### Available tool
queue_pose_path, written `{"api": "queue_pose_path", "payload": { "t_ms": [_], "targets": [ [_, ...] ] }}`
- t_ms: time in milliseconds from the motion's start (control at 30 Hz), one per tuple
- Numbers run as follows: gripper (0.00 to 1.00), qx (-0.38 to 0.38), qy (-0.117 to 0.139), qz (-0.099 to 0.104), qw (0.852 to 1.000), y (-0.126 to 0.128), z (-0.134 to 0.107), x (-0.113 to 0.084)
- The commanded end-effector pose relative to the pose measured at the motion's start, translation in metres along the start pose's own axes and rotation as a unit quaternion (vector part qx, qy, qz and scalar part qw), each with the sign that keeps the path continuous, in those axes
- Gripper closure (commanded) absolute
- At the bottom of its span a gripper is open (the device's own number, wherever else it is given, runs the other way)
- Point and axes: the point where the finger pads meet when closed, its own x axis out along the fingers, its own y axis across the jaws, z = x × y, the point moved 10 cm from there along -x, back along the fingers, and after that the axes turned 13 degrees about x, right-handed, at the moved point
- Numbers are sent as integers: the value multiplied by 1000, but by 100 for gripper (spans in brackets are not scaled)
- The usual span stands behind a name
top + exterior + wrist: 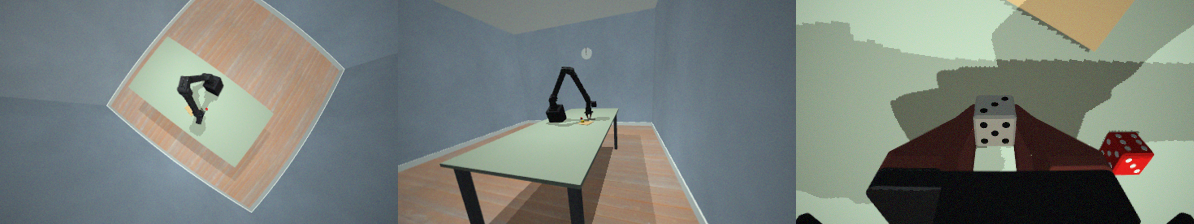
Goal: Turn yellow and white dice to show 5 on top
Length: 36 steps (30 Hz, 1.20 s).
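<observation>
The white die (995,131) is between the fingertips of my gripper (994,111) (589,118) in the wrist view; the gripper is shut on it, over the green table beside the mat. Its brighter face shows 5, its darker face 3. Whether it touches the table is unclear. The tan mat (1091,22) (188,109) (587,123) lies beyond it. The red die (1130,153) (206,109) (581,118) is on the table to the right in the wrist view, its bright face showing 3. The yellow die (582,121) is tiny at the mat, its pips unreadable; the wrist view does not show it.
The green table (240,134) (532,150) carries the black arm base (214,84) (555,114). The red die is close to the outer side of the right finger in the wrist view. Arm shadows darken the table around the white die.
</observation>
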Motion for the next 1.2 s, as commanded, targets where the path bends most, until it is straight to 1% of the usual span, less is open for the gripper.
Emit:
{"api": "queue_pose_path", "payload": {
  "t_ms": [0,100,200,267,367,467,533,600,633,667,700,733,833,867,900,933,1000,1067,1100,1167],
  "targets": [
    [81,0,5,21,1000,11,-6,-20],
    [81,1,5,17,1000,6,-5,-29],
    [81,2,7,18,1000,8,-6,-49],
    [81,2,7,18,1000,8,-6,-49],
    [81,6,11,26,1000,16,-8,-76],
    [81,7,13,28,999,17,-8,-100],
    [81,7,13,29,999,17,-8,-112],
    [81,8,14,29,999,17,-8,-120],
    [81,8,14,29,999,17,-8,-122],
    [81,13,11,22,1000,16,-2,-118],
    [81,8,-3,-4,1000,4,2,-97],
    [81,6,-4,-7,1000,0,3,-96],
    [81,6,-5,-8,1000,0,3,-95],
    [81,2,5,14,1000,12,-11,-109],
    [81,1,6,16,1000,13,-12,-111],
    [81,7,11,24,1000,16,-9,-117],
    [81,11,10,21,1000,16,-5,-115],
    [81,12,7,14,1000,17,13,-113],
    [81,21,5,12,1000,20,28,-112],
    [81,54,4,10,998,33,71,-112]
  ]
}}
